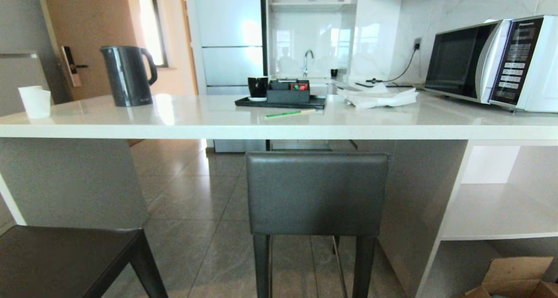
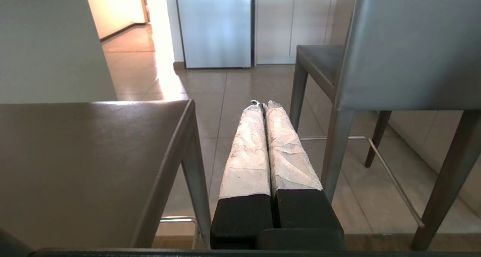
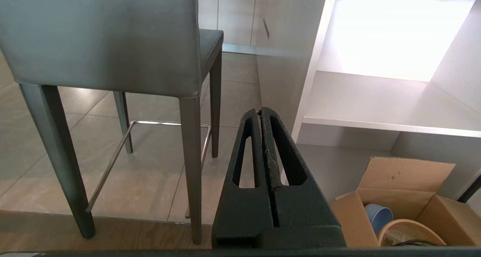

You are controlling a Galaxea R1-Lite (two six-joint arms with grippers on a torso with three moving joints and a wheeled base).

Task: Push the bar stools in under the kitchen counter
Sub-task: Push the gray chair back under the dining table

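One bar stool stands at the middle with its grey backrest facing me, its top just below the front edge of the kitchen counter. The dark seat of a second bar stool shows at the lower left, nearer to me. Neither gripper is in the head view. My left gripper, its fingers wrapped in white, is shut and empty, low between the nearer stool's seat and the middle stool. My right gripper is shut and empty, just right of the middle stool, touching nothing.
On the counter stand a kettle, a white cup, a black tray, paper and a microwave. The grey end panel is at left, open shelves at right, a cardboard box below them.
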